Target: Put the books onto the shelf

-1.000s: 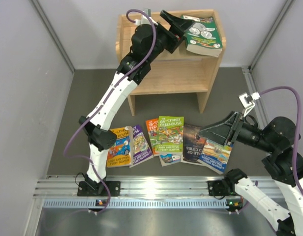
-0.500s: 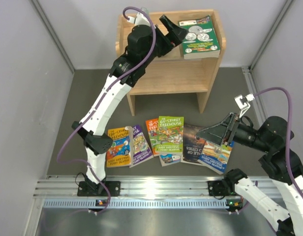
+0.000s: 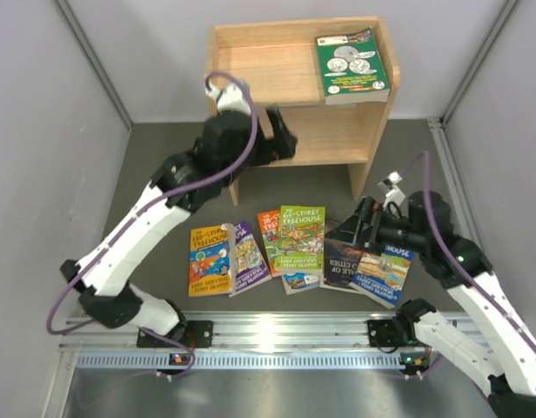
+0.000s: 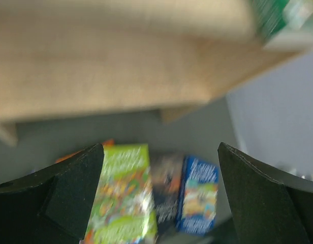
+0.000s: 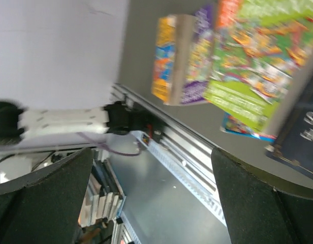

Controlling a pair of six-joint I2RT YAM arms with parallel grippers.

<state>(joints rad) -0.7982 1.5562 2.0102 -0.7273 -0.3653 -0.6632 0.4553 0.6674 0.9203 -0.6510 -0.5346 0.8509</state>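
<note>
Top external, grey mat point(image 3: 407, 148), books point(image 3: 301, 231), pale walls point(image 3: 42, 174)

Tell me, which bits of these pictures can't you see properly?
Top view: the dark-covered paperback book is partly hidden by the right arm's black tool.
Top view: one small book shows only a corner under the bright green paperback book.
Top view: the left arm's black tool covers part of the lower tier of the light wooden shelf.
Left wrist view: blurred, so book titles cannot be read.
</note>
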